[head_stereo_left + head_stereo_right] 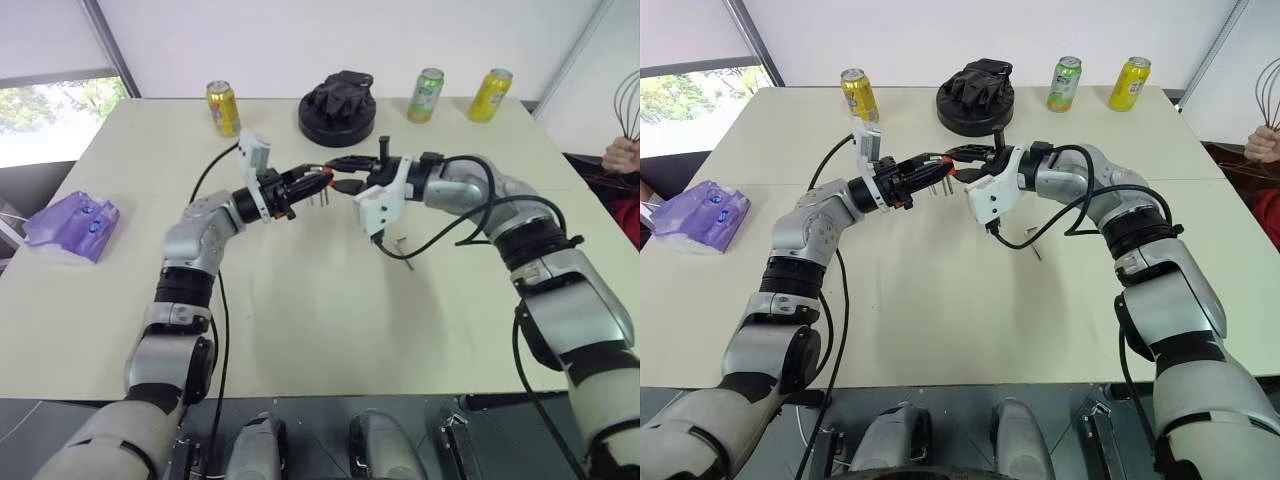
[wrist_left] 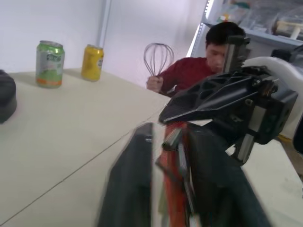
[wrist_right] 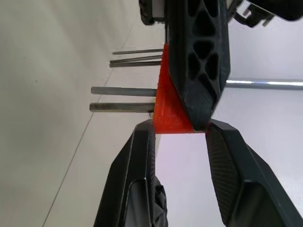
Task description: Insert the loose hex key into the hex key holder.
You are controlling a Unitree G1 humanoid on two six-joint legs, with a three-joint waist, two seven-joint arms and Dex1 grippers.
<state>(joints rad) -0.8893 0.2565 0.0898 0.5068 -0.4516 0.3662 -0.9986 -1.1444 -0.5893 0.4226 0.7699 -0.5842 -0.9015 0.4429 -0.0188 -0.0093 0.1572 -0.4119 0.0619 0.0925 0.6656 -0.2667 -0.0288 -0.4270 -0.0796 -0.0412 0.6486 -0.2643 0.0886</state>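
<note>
Cream table (image 1: 300, 330) before white wall (image 1: 300, 40); daylit window (image 1: 50, 115) at left, shelving (image 2: 265, 19) behind.

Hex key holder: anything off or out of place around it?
Yes. The hex key holder is up in mid-air with the right pincer closed on it and the left pincer slightly open around it, while the loose hex key lies on the table below the right arm. Neither pincer is free to pick it up.
</note>
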